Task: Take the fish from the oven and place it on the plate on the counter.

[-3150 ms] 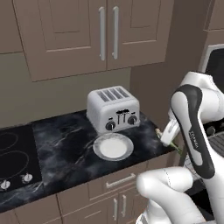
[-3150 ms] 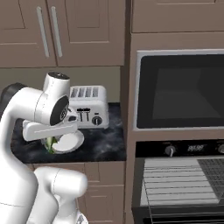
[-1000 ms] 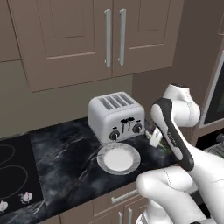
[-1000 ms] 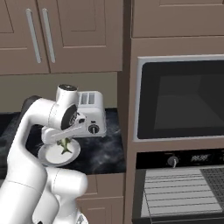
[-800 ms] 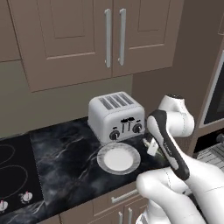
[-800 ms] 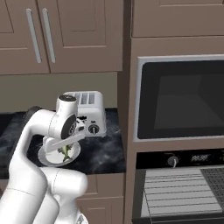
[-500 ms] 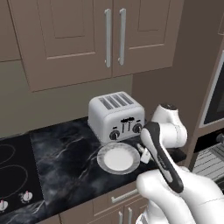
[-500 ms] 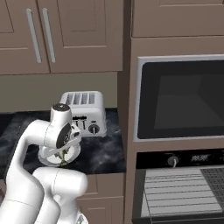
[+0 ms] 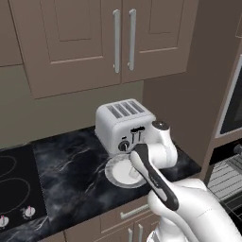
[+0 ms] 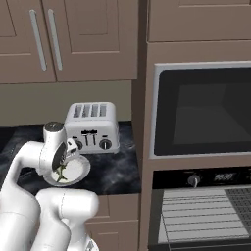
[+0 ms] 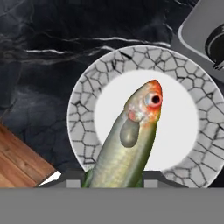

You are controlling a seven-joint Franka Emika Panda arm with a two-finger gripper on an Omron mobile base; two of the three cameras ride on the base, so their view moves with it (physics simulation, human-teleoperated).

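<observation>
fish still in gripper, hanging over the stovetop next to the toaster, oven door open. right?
Not the stovetop. The hand view shows the fish held in the gripper directly over the plate, which sits on the counter in front of the toaster. The rest holds: in the right base view the oven is open, its rack exposed.

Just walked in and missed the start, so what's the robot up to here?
The arm has its gripper shut on the fish and holds it just above the plate on the counter, next to the toaster. In the hand view the fish's head points over the plate's white centre. The oven stands open to the right, its rack bare.
</observation>
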